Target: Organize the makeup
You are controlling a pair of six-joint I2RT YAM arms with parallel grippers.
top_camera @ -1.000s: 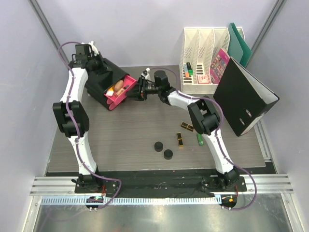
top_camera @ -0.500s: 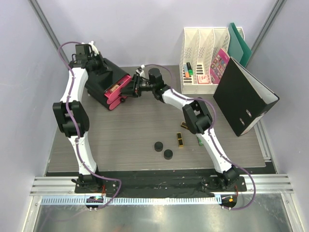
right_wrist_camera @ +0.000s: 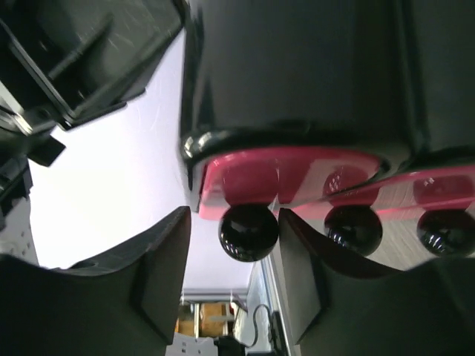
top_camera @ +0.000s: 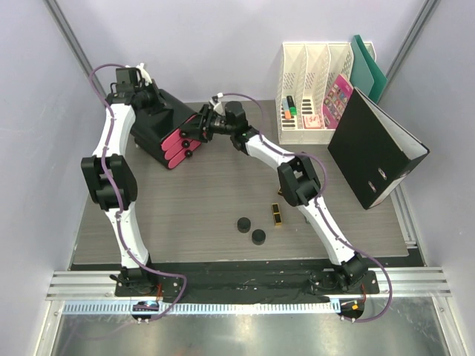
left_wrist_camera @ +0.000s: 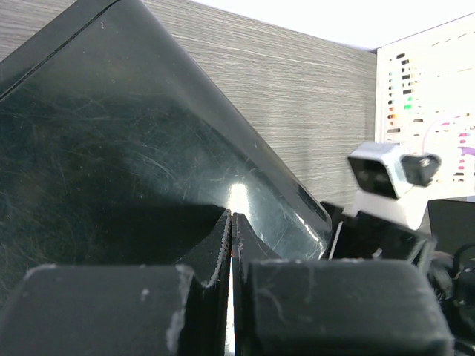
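The left gripper has its fingers pressed together with nothing between them, the tips resting against the glossy top of the black box at the far left of the table. The right gripper reaches across to the front of that box, where the pink drawers carry a row of round black knobs. Its fingers stand apart on either side of the end knob, with a gap visible on one side. The makeup in view lies well away from both grippers, near the middle of the table: two black round compacts just beside each other, and a black-and-gold case close to their right. A white file organiser and a black binder stand at the far right.
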